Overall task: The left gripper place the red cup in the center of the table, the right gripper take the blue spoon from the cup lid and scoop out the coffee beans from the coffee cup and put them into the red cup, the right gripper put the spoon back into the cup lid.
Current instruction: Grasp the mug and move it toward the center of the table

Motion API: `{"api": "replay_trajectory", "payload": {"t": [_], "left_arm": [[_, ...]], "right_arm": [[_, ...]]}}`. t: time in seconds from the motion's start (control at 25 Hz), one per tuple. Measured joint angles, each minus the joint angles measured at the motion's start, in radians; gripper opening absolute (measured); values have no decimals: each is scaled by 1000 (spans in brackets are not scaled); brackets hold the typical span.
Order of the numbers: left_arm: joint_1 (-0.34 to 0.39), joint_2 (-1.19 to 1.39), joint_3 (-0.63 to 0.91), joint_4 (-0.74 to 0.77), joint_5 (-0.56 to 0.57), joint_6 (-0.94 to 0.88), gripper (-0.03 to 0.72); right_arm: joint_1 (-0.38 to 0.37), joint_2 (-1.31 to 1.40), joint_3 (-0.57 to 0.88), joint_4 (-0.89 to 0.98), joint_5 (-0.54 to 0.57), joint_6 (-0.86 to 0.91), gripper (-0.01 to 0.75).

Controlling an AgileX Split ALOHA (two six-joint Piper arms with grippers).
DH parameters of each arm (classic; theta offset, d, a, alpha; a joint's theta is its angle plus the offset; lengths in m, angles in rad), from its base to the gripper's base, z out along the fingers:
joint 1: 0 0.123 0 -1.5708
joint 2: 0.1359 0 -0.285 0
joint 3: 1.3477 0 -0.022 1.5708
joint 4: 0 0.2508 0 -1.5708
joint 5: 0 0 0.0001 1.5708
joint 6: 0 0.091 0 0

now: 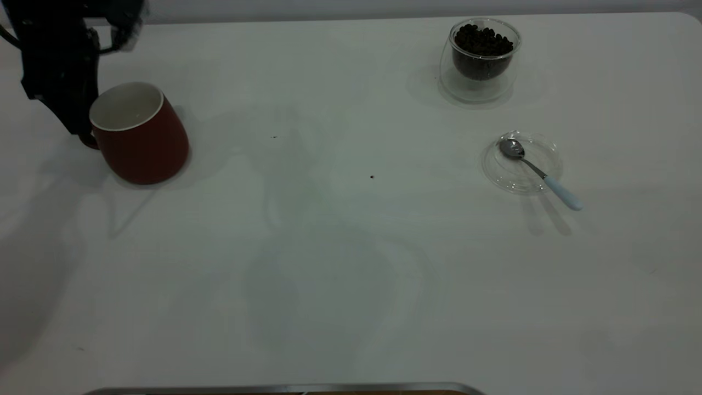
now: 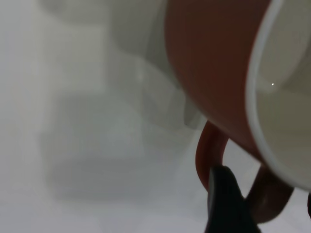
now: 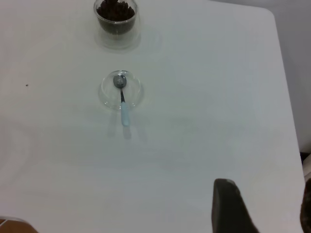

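Observation:
The red cup (image 1: 140, 134) stands on the table (image 1: 329, 247) at the far left, white inside and empty. My left gripper (image 1: 82, 134) is at its handle. In the left wrist view the handle (image 2: 269, 196) lies between the two fingers of the left gripper (image 2: 267, 204), which are spread apart, with a gap showing at one side. The coffee cup (image 1: 481, 60) with coffee beans (image 1: 482, 39) stands at the back right. The cup lid (image 1: 521, 163) lies in front of it with the blue spoon (image 1: 540, 173) resting in it. My right gripper (image 3: 266, 208) is open and empty, far from the spoon (image 3: 122, 99).
Two tiny dark specks (image 1: 372, 176) lie near the table's middle. A metal strip (image 1: 285, 389) runs along the near edge. The table's right edge and rounded corner (image 3: 272, 19) show in the right wrist view.

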Motion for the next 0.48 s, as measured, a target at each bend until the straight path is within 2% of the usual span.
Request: {"api": "replay_trajectory", "payload": {"t": [0.48], "left_arm": [[-115,3,0,-31,-43,-1,465]], "right_arm": [[0,0,0,0,0,0,391]]}}
